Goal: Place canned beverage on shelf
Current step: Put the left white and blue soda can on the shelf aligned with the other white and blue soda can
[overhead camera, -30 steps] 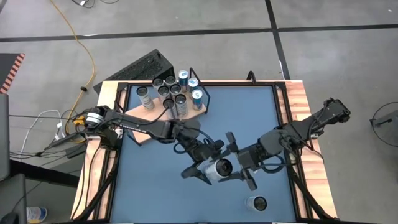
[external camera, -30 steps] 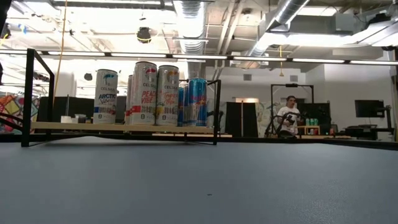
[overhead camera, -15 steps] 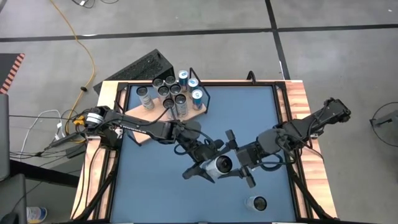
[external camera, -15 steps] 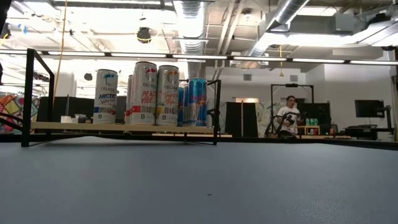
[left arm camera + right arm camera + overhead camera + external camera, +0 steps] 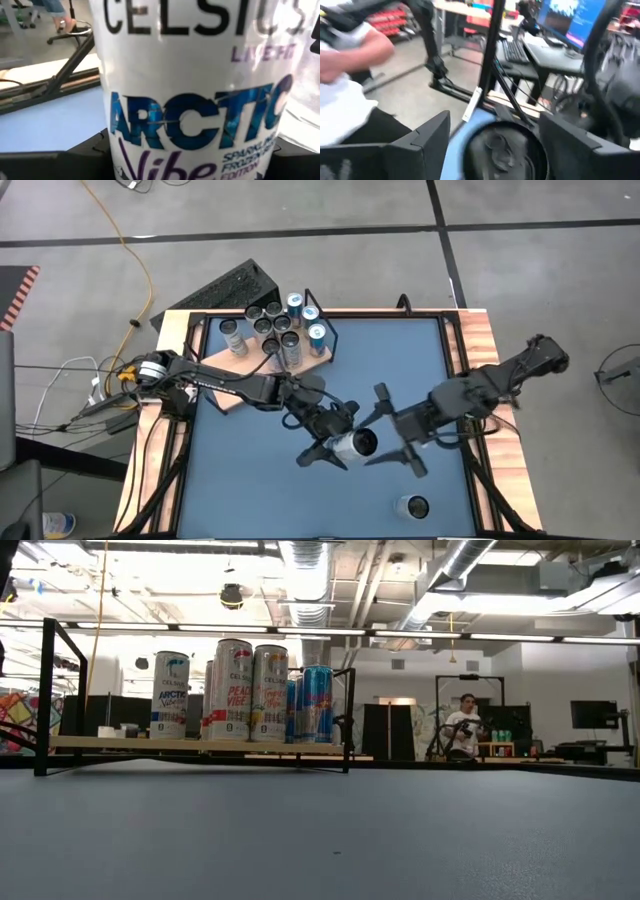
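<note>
From above, the shelf (image 5: 262, 352) — a pale board with a black wire frame — sat at the far left corner of the blue table (image 5: 420, 360), carrying a cluster of upright cans (image 5: 281, 330). Well away from the shelf, over the middle of the table, the left gripper (image 5: 338, 442) held a white can (image 5: 352, 445) roughly upright, its fingers closed on the can's body. The right gripper (image 5: 398, 438) was just beside that can's end, on the side away from the shelf, with its fingers spread wide and the can's end still between their tips. One more can (image 5: 411, 507) stood upright on the table near the front edge, farther still from the shelf.

At table height, the shelf (image 5: 190, 744) stood on the far left with its tall cans (image 5: 232, 690) in a row under the wire frame; neither arm showed. A person (image 5: 463, 727) stood far back in the room.

In the left wrist view, the white can (image 5: 195, 90) filled the frame — lettered "CELSIUS" and "ARCTIC Vibe" — clamped between the dark fingers (image 5: 85, 152).

In the right wrist view, the right gripper's fingers (image 5: 425, 140) stood well apart and held nothing.
</note>
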### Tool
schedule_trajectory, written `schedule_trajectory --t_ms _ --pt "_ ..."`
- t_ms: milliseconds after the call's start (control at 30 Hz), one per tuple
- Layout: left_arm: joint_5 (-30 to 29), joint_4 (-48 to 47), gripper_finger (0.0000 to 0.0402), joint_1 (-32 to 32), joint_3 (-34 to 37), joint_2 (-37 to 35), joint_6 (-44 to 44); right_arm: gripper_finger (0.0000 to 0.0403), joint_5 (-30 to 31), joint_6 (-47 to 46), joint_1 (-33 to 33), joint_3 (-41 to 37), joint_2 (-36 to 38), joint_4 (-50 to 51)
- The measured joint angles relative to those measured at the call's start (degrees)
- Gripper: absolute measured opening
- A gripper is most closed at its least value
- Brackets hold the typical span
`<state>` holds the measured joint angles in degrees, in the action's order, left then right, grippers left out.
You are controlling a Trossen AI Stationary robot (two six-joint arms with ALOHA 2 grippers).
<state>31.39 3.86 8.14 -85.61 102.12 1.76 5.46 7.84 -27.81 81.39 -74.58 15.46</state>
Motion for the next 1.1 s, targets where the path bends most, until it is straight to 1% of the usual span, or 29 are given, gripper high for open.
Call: schedule_trajectory --t_ms 67,133,233,300,367,533,600,667,733,800,900,1000,1100 --pt "-0.19 -0.02 0.0239 -0.03 0.03 0.03 -0.09 0.0298 -0.23 -0.12 -0.05 0.08 0.85 0.38" --pt "-1.71 -0.02 0.0239 -0.04 0.03 0.03 -0.33 0.0306 0.38 -0.16 -0.08 0.08 1.18 0.56" --pt "-7.89 -2.75 0.0239 -0.06 0.03 0.03 -0.35 0.0313 2.92 -0.96 -0.5 -0.03 2.0 1.46" --pt "-12.92 -5.42 0.0239 -0.23 0.03 -0.11 -0.67 0.0314 6.24 -1.19 -1.22 -0.03 3.54 2.94" --pt "-18.49 -6.62 0.0239 -0.44 0.03 -0.36 -1.25 0.0314 13.45 -3.15 -2.5 0.0 5.52 6.26" --pt "-34.02 -8.52 0.024 -0.42 0.03 -1.32 -0.98 0.0308 37.03 -13.96 -5.33 0.02 8.43 17.76" --pt "-40.86 -9.71 0.024 -0.35 0.03 -1.32 -0.89 0.0306 44.07 -20.0 -6.15 0.0 9.01 21.54" --pt "-48.15 -9.77 0.024 -0.32 0.03 -1.32 -1.19 0.0306 48.72 -26.41 -6.79 0.0 9.18 25.21" --pt "-54.9 -9.92 0.024 -0.34 0.03 -1.41 -1.5 0.0306 50.28 -31.61 -7.2 0.0 9.02 27.9" --pt "-58.91 -9.95 0.024 -0.44 0.03 -1.43 -1.53 0.0306 50.25 -33.23 -7.12 -0.02 7.99 28.67" --pt "-63.19 -9.97 0.024 -0.41 0.03 -1.43 -2.03 0.0305 51.98 -32.91 -6.62 -0.02 5.47 28.5" --pt "-69.37 -10.33 0.024 -0.27 0.03 -1.43 -2.25 0.0305 55.2 -32.46 -5.79 -0.03 3.12 28.92" --pt "-74.07 -11.73 0.024 -0.17 0.03 -1.43 -3.66 0.0305 57.46 -28.99 -4.82 -0.03 1.38 29.27"
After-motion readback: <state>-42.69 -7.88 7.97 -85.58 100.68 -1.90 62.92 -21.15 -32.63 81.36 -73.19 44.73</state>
